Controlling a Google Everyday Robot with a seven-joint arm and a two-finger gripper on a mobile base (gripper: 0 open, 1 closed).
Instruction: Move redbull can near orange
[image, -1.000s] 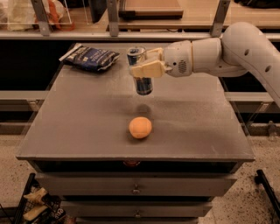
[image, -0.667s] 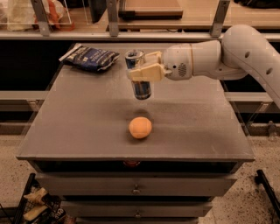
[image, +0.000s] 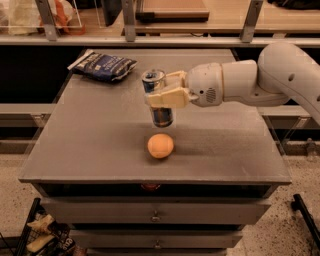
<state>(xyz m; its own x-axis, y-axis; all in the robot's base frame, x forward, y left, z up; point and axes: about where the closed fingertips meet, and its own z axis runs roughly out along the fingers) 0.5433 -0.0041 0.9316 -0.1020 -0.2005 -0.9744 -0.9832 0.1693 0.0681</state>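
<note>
The redbull can (image: 159, 114), slim with a silver top and blue body, is upright in my gripper (image: 162, 96), which is shut on its middle. The can hangs above the grey table (image: 100, 145), just behind the orange (image: 160, 146). The orange is a small round fruit lying near the table's front centre. My white arm (image: 260, 80) reaches in from the right.
A flat dark-blue snack bag (image: 103, 66) lies at the table's back left. A shelf with metal posts (image: 130, 20) runs behind the table. Drawers (image: 155, 216) sit below the table's front edge.
My gripper has carried the can a little toward the front of the table, closer to the orange. The orange and the snack bag have not moved.
</note>
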